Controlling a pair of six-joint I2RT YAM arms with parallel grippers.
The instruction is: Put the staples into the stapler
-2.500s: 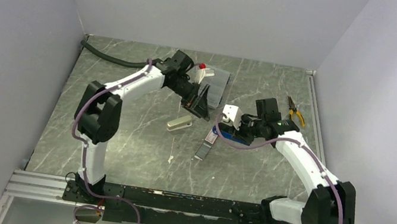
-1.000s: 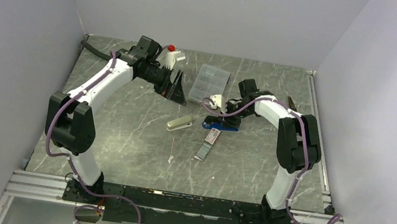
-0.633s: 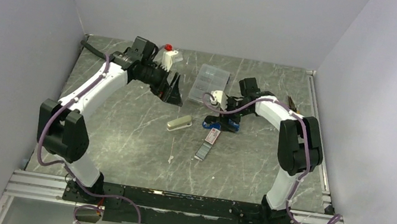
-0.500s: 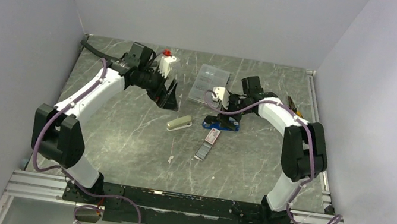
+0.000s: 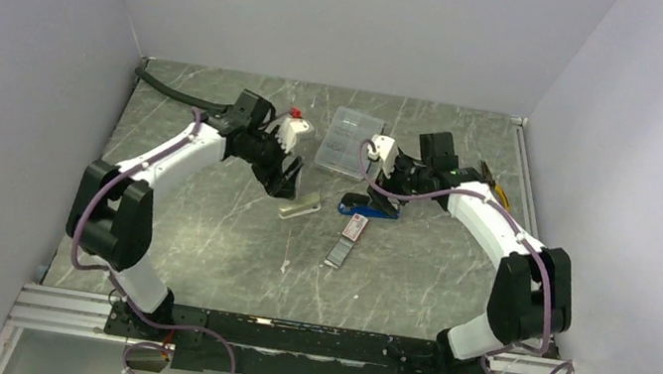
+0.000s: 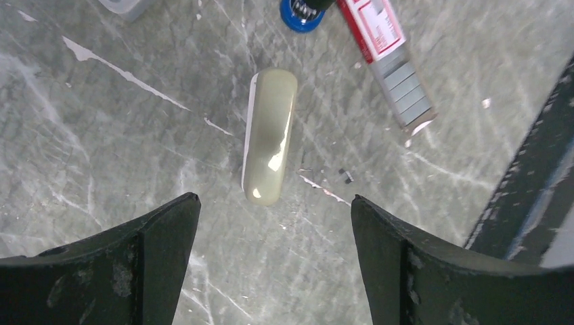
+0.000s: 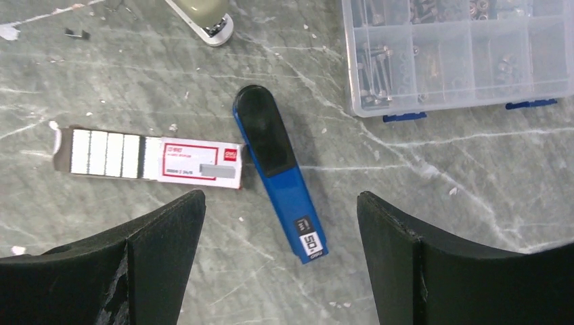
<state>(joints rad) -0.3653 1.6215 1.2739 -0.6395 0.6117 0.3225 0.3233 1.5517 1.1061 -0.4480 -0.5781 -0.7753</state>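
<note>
The blue stapler [image 5: 366, 210] with a black top lies flat on the table, seen close up in the right wrist view [image 7: 277, 169]. My right gripper [image 7: 281, 196] hovers over it, open and empty [image 5: 385, 193]. The white and red box [image 7: 200, 164] lies beside the stapler. Its tray of silvery staples [image 7: 108, 154] is slid out toward the near side [image 5: 337, 251]. My left gripper [image 6: 274, 200] stands open above the table [image 5: 287, 177], with a cream oblong stapler-like object [image 6: 269, 135] lying ahead of its fingertips. The staples [image 6: 408, 98] also show in the left wrist view.
A clear compartment case [image 5: 349, 142] of small parts sits behind the stapler [image 7: 460, 51]. Pliers [image 5: 494, 183] lie at the back right, partly behind the right arm. A black cable [image 5: 172, 90] runs along the back left. A small white scrap [image 5: 284, 265] lies nearer the front.
My right gripper has opened and drawn back above the blue stapler, which now lies free. My left arm has swung left to the cream object, its jaws staying open.
</note>
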